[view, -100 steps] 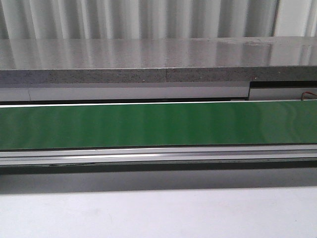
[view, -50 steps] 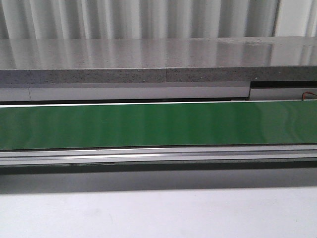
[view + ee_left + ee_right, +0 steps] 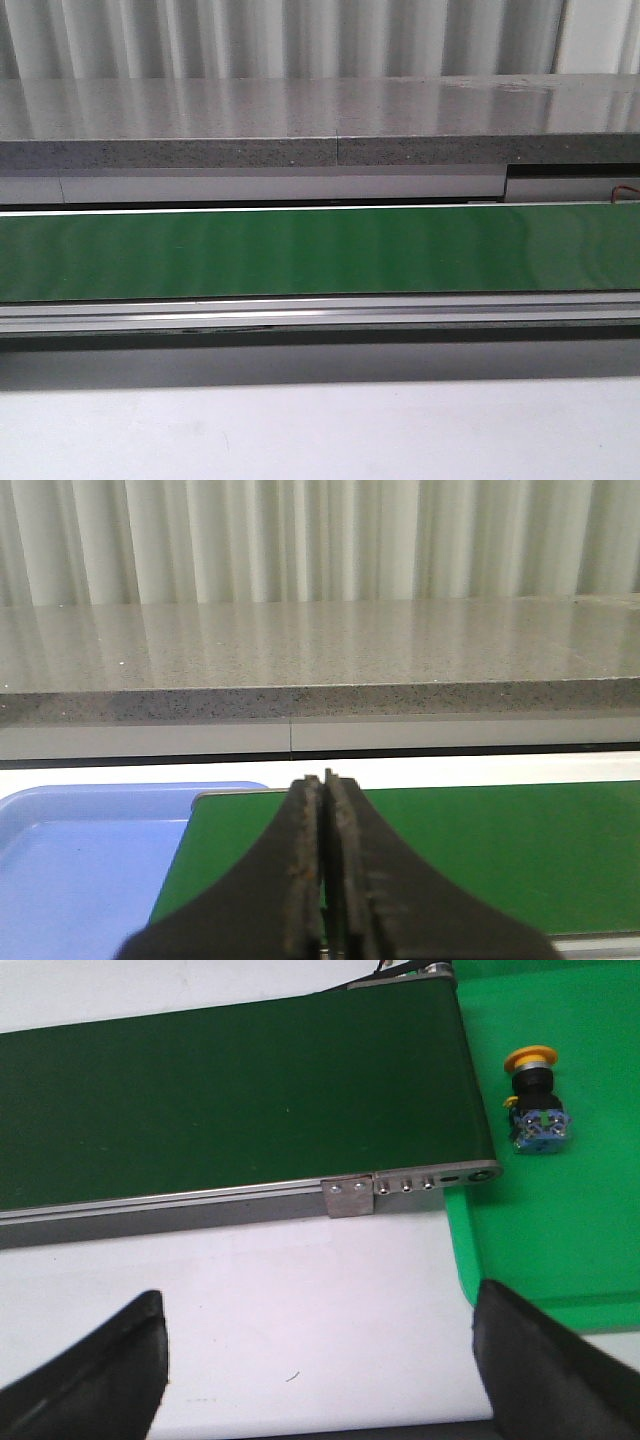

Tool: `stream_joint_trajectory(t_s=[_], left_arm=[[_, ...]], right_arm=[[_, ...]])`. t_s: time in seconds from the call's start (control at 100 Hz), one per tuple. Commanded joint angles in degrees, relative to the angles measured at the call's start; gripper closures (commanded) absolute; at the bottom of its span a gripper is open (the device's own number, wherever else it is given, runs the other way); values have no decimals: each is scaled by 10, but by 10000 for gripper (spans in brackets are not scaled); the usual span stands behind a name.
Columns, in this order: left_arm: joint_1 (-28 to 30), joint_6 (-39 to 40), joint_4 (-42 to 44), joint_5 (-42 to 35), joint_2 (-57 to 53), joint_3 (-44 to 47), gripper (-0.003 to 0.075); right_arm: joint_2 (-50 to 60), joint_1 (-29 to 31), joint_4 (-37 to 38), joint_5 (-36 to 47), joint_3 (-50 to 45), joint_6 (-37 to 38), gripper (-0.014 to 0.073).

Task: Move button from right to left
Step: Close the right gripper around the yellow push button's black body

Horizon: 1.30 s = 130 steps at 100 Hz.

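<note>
Task barely started, by the look of it. The button [image 3: 534, 1101] lies on its side on the green tray [image 3: 560, 1230] in the right wrist view, at about 3 o'clock from the end of the conveyor belt [image 3: 230, 1090], just beside the belt's end roller but not touching it. Yellow cap points away from the cam, blue contact block toward it. Nothing is holding it.

Right gripper [image 3: 320, 1360]: fingers spread wide, empty, hovering over the white table [image 3: 300, 1290] near the belt frame. Button sits at roughly 1 o'clock from the gripper's midpoint, well apart, so approach + grasp are both not yet done.

Left gripper [image 3: 323, 870]: fingers pressed together, nothing between them. It faces across the belt, w/ a blue tray [image 3: 90, 860] at about 9 o'clock from its tips; prob. the drop-off side, though that's a guess.

Front view shows only the belt [image 3: 320, 250] and a grey shelf [image 3: 320, 120] behind; no arms, no button there.

Left to do: right arm reaches the button, closes on it, puts it on the belt or carries it over, then it has to end up on the left side. All of it, basically.
</note>
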State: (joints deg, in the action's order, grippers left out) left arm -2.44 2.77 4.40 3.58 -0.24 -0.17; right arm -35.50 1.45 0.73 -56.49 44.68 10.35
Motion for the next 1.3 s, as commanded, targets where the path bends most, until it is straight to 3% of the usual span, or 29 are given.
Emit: stream_joint_trajectory(t_s=[0.0, 0.22, 0.4, 0.79, 1.29], left_arm=[[-4, 6, -3, -48, -20, 15, 740], [-4, 6, -3, -48, -20, 15, 740], [-4, 6, -3, -48, -20, 15, 740], [-4, 6, -3, -48, -20, 15, 740], [-4, 6, -3, -48, -20, 15, 740]], right_arm=[[-49, 1, 5, 27, 42, 2, -32], [-174, 26, 45, 29, 111, 1, -32], [-270, 102, 59, 41, 148, -16, -32], [-447, 272, -53, 133, 194, -139, -32], [-610, 297, -107, 211, 227, -195, -32]])
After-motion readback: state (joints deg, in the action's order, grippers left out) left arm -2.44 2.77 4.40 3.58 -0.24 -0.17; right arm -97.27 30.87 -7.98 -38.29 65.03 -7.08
